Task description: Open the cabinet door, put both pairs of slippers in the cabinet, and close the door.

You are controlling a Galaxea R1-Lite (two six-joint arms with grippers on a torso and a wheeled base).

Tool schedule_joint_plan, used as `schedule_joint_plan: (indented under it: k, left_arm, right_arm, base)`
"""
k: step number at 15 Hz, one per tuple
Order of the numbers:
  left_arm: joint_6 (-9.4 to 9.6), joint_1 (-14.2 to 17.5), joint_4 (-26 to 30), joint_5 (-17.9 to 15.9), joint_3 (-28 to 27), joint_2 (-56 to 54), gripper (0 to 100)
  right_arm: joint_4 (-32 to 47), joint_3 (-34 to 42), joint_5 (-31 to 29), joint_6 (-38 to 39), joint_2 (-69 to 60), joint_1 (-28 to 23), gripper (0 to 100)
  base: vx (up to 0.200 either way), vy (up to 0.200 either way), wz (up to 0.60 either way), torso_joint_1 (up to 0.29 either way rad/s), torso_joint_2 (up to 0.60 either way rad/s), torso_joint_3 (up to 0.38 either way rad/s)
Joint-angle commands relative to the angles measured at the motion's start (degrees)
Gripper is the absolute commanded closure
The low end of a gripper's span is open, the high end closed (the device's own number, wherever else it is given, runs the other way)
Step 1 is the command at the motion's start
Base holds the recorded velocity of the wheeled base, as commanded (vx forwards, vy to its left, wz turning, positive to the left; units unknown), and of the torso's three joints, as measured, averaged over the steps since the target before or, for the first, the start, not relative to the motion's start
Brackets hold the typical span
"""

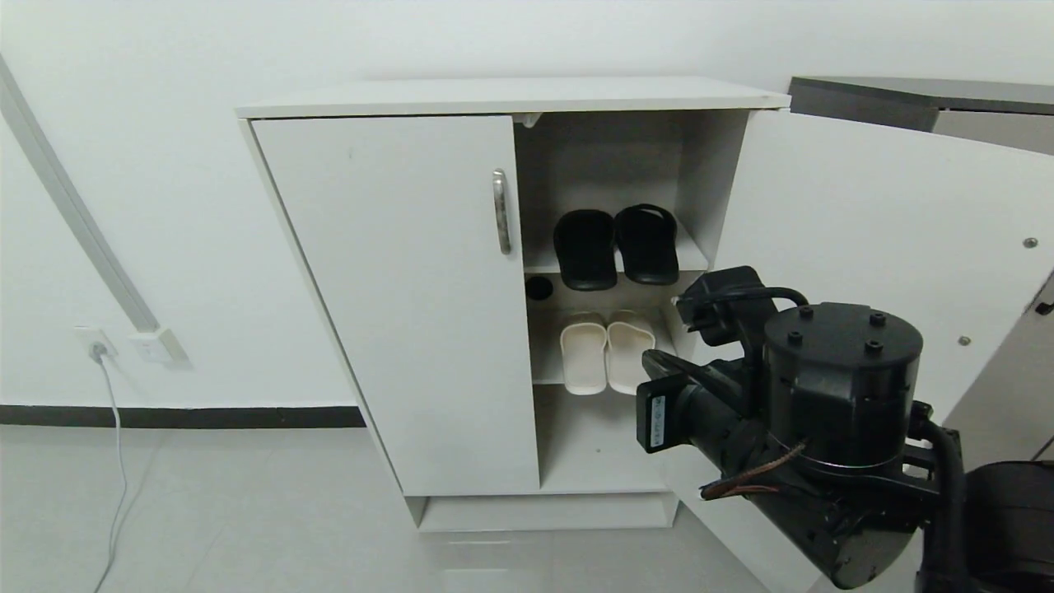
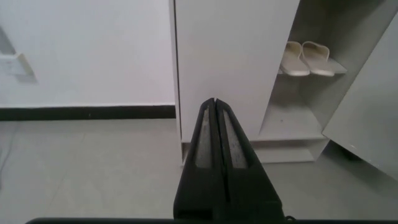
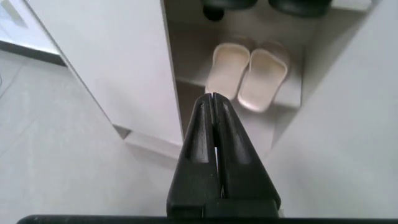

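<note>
Both pairs in cabinet (image 1: pixel 510 95): black slippers (image 1: pixel 593 251) above white slippers (image 1: pixel 586 358).

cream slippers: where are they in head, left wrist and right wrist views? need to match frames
Head view: cream slippers on the middle shelf, under the black slippers, beside the closed left door.
Left wrist view: the pair on its shelf past that door's edge, beyond the left hand.
Right wrist view: the pair just beyond the right hand.
Shared landmark: the closed left door's edge.
</note>
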Motion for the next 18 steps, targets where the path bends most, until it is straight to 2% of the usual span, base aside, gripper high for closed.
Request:
schedule_joint_plan:
  k: [1,3,18]
  left_arm:
    - [0.02,0.01,0.02,0.01,0.0,-0.02,100]
    - [0.02,0.01,0.02,0.01,0.0,-0.02,100]
    - [0.02,0.01,-0.07,0.01,0.0,-0.02,100]
  right_arm:
    - [-0.21,0.83,0.64,0.19,0.6,-0.6,100]
    - [-1.0,1.88,1.87,-0.07,0.68,-1.13,100]
    - [-1.0,3.2,2.39,-0.34,0.86,-1.3,100]
  base:
    - [-0.2,0.0,0.0,0.002,0.01,0.002]
    - [-0.2,0.0,0.0,0.002,0.0,0.007]
    - [0.0,0.0,0.0,0.0,0.0,0.0]
